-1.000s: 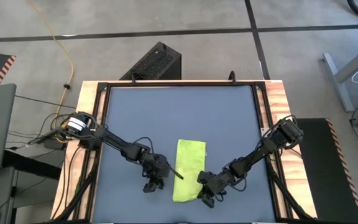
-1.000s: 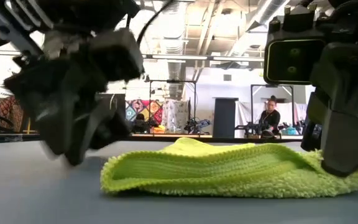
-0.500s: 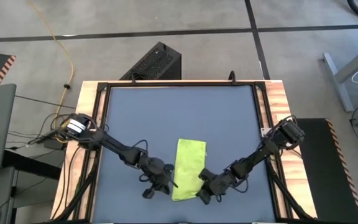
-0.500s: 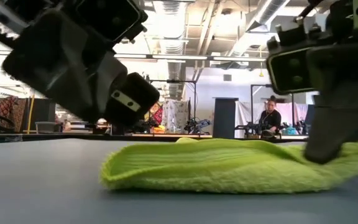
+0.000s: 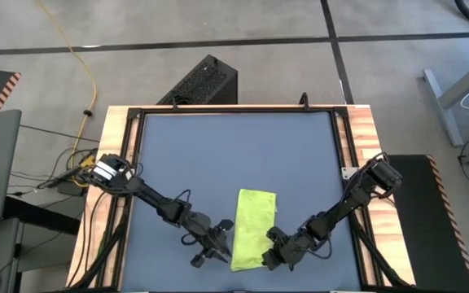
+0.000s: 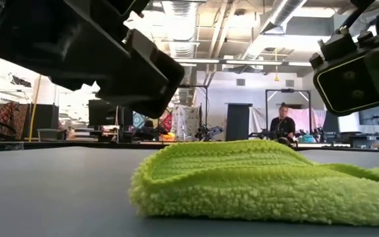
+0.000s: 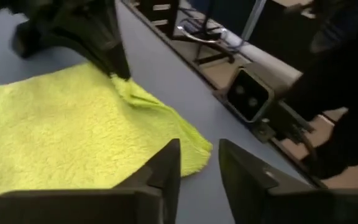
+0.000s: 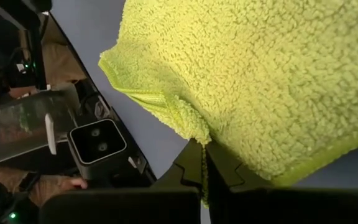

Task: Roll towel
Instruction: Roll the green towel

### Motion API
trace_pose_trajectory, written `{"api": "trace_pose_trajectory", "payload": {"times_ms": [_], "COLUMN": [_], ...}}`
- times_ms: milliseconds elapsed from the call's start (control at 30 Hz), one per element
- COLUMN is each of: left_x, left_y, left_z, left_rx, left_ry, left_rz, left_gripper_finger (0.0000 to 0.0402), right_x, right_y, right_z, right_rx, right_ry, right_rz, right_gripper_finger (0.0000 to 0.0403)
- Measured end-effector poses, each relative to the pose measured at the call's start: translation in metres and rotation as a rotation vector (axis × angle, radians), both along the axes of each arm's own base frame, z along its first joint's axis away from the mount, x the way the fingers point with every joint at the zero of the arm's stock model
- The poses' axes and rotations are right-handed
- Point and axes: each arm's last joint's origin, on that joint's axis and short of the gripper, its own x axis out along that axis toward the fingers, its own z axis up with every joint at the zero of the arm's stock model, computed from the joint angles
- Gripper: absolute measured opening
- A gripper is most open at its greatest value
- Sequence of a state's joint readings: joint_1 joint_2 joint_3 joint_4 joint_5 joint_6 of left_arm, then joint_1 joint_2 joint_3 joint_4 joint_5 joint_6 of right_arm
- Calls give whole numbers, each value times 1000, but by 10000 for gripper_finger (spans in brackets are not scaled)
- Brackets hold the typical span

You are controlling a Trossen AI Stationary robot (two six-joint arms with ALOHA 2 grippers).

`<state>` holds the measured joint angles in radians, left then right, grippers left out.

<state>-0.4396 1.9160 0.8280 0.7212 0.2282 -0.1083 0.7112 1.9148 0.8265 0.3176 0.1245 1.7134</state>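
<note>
The lime towel (image 5: 253, 228) lies as a folded narrow rectangle on the blue table, its length running from far to near, close to the near edge. My right gripper (image 5: 271, 254) is shut on its near right corner. My left gripper (image 5: 218, 246) stands open beside the towel's near left corner (image 7: 194, 148); I cannot tell whether its fingers touch the cloth. In the low view the towel (image 6: 262, 184) fills the foreground, with both arms dark above it. My right gripper pinches the towel's hemmed edge at the near right corner (image 8: 194, 130) between its two fingers. The fingers slant down from the table's right side. That corner (image 7: 122, 84) is drawn up into a small peak, while the remainder of the towel lies flat on the table.
The low camera (image 7: 250, 93) sits at the table's near edge, just in front of the towel. A wooden frame (image 5: 129, 122) borders the table. Bare blue surface (image 5: 234, 146) stretches far of the towel. A black box (image 5: 206, 81) stands beyond the far edge.
Both grippers have gone toward the table's near edge, the left one also rightward up to the towel, and both have rolled at the wrist. The towel has slid a little toward the near edge and the right, staying folded flat.
</note>
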Motion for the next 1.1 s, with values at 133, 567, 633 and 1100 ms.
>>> {"api": "trace_pose_trajectory", "payload": {"times_ms": [133, 567, 633, 1100], "left_x": [1, 11, 11, 3], "left_y": [-5, -59, -60, -69], "left_z": [-6, -27, -29, -34], "left_rx": [-10, 55, 95, 291], "left_ry": [24, 33, 54, 21], "left_rz": [44, 230, 243, 157], "left_gripper_finger": [136, 165, 165, 164], "right_x": [0, -2, -2, -2], "right_y": [-1, 3, 3, 3], "right_z": [0, 1, 1, 1], "right_rx": [-6, -35, -37, -34], "right_ry": [-6, -41, -43, -42], "right_rz": [-31, -22, -20, -21], "right_gripper_finger": [21, 22, 22, 22]}}
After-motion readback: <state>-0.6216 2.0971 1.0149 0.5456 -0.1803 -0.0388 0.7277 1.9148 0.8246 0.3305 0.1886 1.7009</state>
